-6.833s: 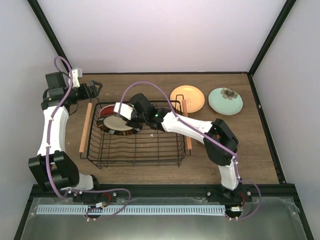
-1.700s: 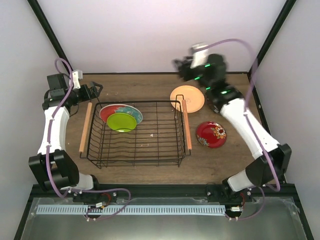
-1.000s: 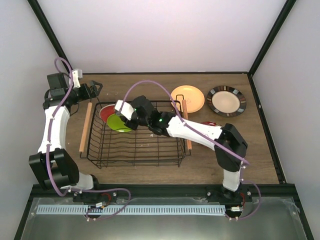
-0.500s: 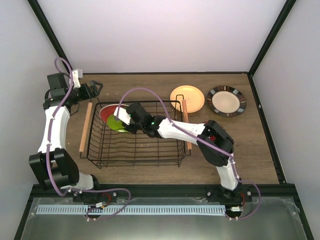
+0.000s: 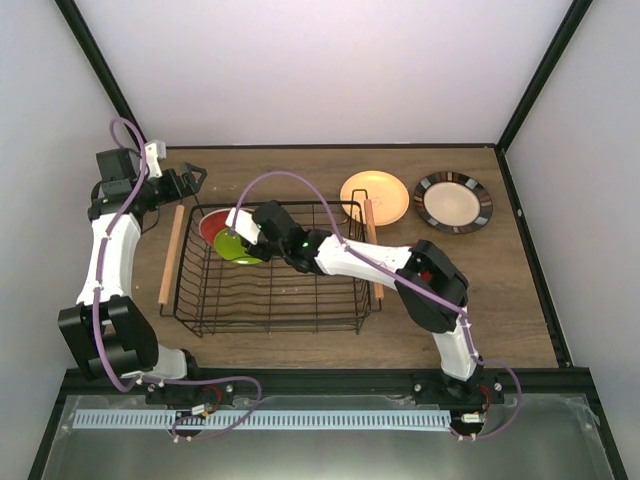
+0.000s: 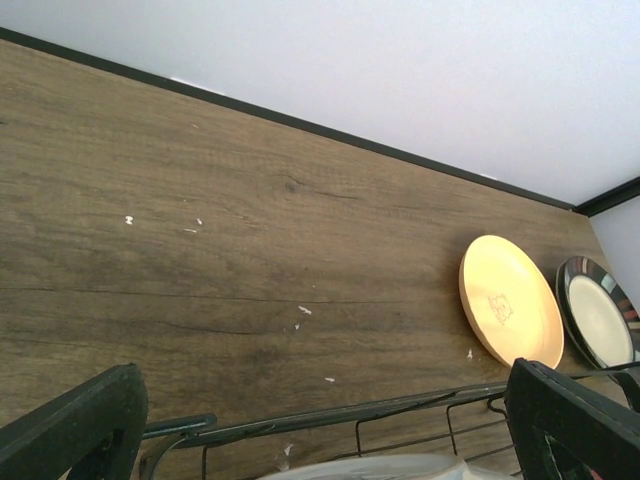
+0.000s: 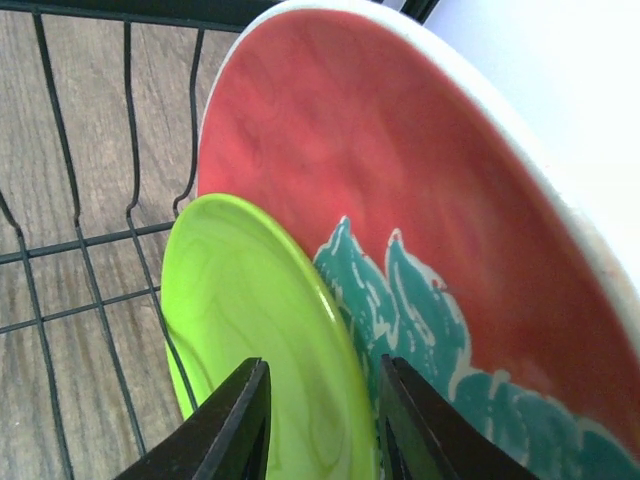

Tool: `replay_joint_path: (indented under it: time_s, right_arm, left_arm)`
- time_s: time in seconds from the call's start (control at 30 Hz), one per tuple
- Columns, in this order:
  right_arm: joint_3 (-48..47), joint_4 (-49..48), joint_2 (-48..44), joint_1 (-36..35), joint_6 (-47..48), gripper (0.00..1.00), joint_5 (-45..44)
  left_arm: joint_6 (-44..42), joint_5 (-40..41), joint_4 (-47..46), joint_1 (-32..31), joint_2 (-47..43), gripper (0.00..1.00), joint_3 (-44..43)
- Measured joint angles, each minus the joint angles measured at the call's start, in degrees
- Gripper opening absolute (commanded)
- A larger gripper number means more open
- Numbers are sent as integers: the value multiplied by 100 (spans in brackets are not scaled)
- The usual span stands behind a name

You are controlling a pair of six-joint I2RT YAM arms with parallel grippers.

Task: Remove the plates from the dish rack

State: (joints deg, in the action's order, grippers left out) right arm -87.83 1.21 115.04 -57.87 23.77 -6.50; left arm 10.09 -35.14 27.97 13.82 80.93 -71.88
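The black wire dish rack (image 5: 300, 300) stands mid-table with a wooden handle on each side. Two plates lean at its back left: a lime green plate (image 5: 232, 249) (image 7: 240, 290) in front of a red-and-teal plate (image 5: 209, 226) (image 7: 400, 180). My right gripper (image 5: 250, 236) (image 7: 322, 368) reaches into the rack, open, one finger on each side of the lime plate's rim. My left gripper (image 5: 192, 180) (image 6: 320, 440) hovers wide open behind the rack's back left corner, holding nothing. A yellow-orange plate (image 5: 375, 196) (image 6: 510, 300) and a cream dark-rimmed plate (image 5: 453, 201) (image 6: 600, 318) lie on the table. The mint floral plate is not visible.
The right arm (image 5: 370, 262) stretches across the rack's right handle (image 5: 372, 250). The left handle (image 5: 171, 254) lies beside the left arm. The rack's back wire (image 6: 350, 412) crosses low in the left wrist view. Walls enclose the table at back and sides.
The right arm came back from the back right, where the cream dark-rimmed plate now lies, and reached into the rack, sliding its fingers over the lime plate's rim. The left arm has not moved.
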Motion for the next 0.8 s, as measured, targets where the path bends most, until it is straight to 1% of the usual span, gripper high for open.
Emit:
replay_joint_path:
  time_s: [0.37,0.57,0.63,0.8]
  right_arm:
    - [-234,-87,280,111,181,34,-184]
    - [-234,-90,422,109,236,32,-238]
    - [-232,-90,437,109,238,27,-243]
    - [-232,-94,437,111,258,4,-275]
  left_arm:
    - [20,-9,-46,0,0,100,2]
    - [22,-9,-57,0,0,100,39]
    - [22,-9,-68,0,0,100,48]
    - [22,-9,-105,0,0,100,61]
